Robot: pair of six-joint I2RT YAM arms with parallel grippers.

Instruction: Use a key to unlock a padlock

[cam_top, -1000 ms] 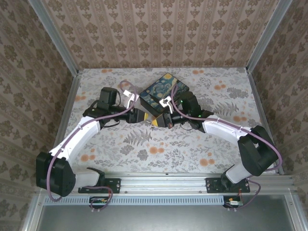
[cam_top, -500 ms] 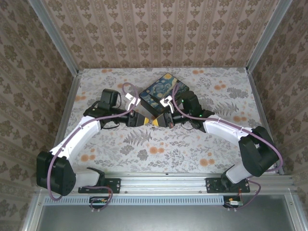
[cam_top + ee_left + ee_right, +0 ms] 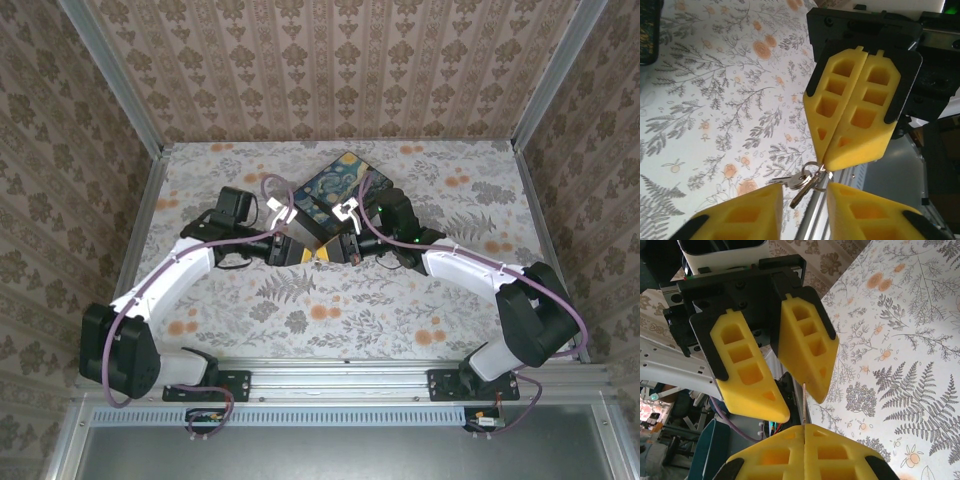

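Key (image 3: 801,182) is pinched in fully closed R claw (image 3: 829,159); L claw (image 3: 804,192) is seen part-open either side, gripping nothing.

Two yellow claws meet tip to tip above the flowered table (image 3: 900,340).
The right claw (image 3: 803,429), at the bottom edge, has its fingers pressed together with a thin metal strip (image 3: 803,412) standing up from the seam. Facing it, the left claw (image 3: 801,405) has its fingers parted, and the strip is between their tips.
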